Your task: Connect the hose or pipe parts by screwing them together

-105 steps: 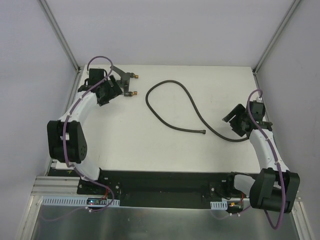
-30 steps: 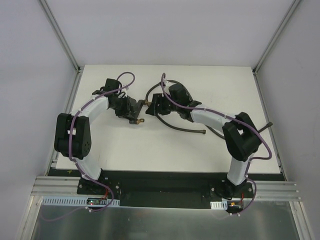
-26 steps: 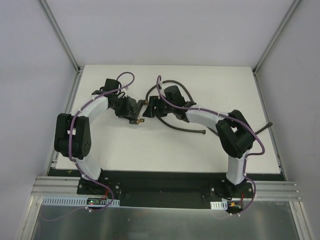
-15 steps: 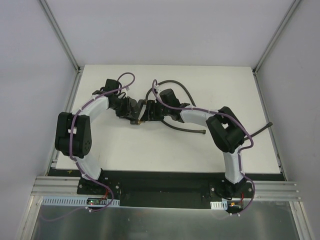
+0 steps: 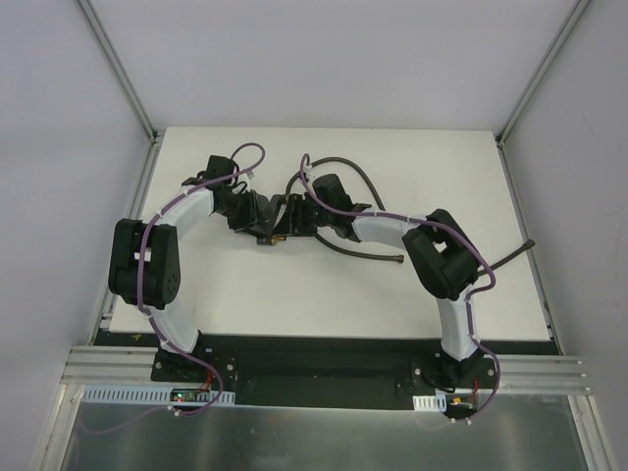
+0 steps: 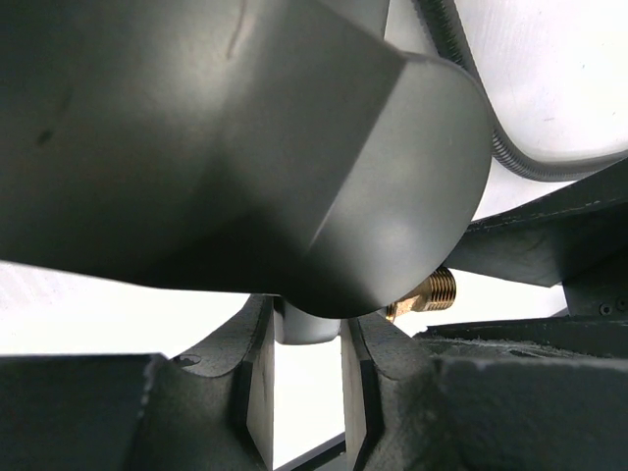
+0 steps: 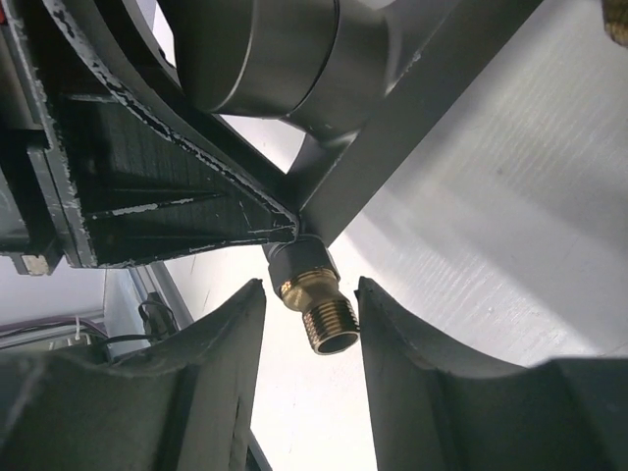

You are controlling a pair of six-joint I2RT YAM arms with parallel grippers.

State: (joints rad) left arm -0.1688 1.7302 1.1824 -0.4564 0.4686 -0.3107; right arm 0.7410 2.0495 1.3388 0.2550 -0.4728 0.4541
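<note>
left arm (image 5: 186, 211), right arm (image 5: 392, 228) meet mid counter (image 5: 461, 186) | left pincer (image 5: 259, 218) clenched on forked fitting (image 6: 245, 128) | right pincer (image 5: 299, 218) released, straddling 1 brass tip (image 7: 319, 299) | hose (image 5: 361, 180) under right arm

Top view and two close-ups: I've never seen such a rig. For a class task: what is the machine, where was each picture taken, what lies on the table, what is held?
Two white robot arms, left and right, stand at a white table's near edge. The top view looks down; each close-up comes from a wrist camera. The left arm's jaws are shut on a small dark-grey forked fitting with brass threaded tips. The right arm's jaws stand open around one brass tip. A long dark-grey rubber hose lies on the table.
</note>
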